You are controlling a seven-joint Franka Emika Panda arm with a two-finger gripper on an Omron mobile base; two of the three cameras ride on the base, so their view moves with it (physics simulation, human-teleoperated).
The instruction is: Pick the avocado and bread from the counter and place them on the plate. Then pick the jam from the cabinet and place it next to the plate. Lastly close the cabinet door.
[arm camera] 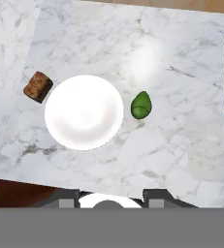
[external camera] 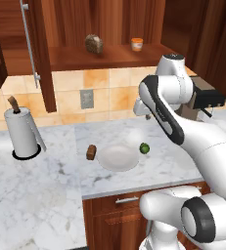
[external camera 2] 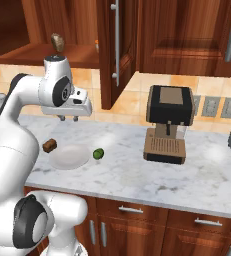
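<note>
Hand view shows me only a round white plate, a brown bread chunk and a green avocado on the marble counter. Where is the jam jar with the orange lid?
Observer: The small squat jam jar with the orange lid stands on the shelf of the dark reddish-brown wooden upper cabinet, above the counter.
Operator: Is the cabinet door open?
Observer: Yes. The tall reddish-brown wooden cabinet door with the long silver bar handle stands swung open, left of the shelf.
Operator: Is anything else on that shelf?
Observer: A speckled grey-brown rounded lump sits to the left of the jar, apart from it.
</note>
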